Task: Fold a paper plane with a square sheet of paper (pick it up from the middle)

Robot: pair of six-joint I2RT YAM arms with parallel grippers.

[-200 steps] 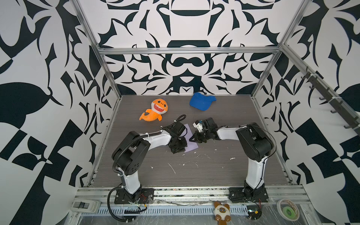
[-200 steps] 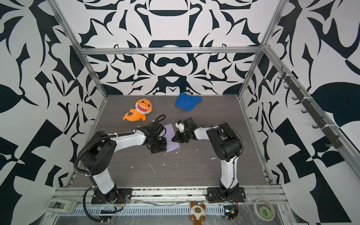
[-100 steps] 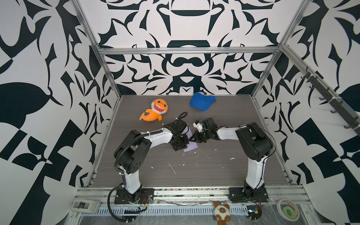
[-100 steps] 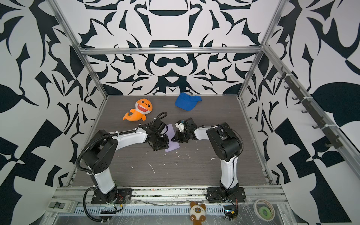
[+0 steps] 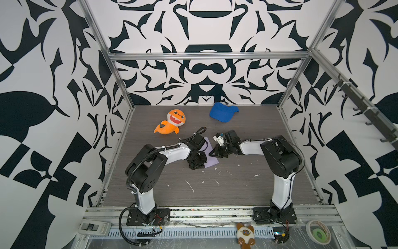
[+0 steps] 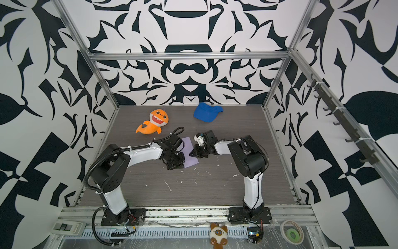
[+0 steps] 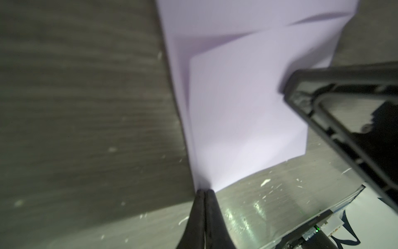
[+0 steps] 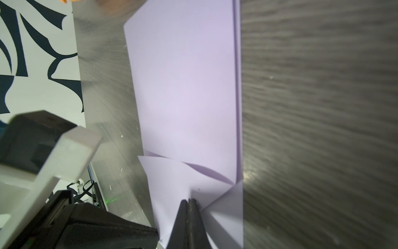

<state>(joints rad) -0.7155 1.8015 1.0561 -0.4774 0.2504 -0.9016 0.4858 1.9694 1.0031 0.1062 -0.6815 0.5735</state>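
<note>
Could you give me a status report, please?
Left gripper shut, tips at the folded edge of the sheet. Right gripper shut, tips on a folded corner. Sheet partly folded, on the table. Nothing in the way.

Operator: Finish of the square sheet of paper (image 8: 185, 86)?
Technician: Thin paper, matt, smooth, creased.
Operator: Other surfaces?
Technician: The table (image 5: 237, 189): wood-grain, low sheen; shark (image 5: 172, 122): plush cloth; cap (image 5: 223, 112): matt fabric; frame (image 5: 206, 56): bare metal.

1. A robotics lab test cell: an aluminium frame (image 5: 206, 56) boxes in black-and-white patterned walls (image 5: 53, 64).
2. The left arm (image 5: 172, 154) and right arm (image 5: 280, 159) stand bolted to a slotted rail (image 5: 211, 212) fronting the scuffed grey tabletop (image 5: 237, 189).
</note>
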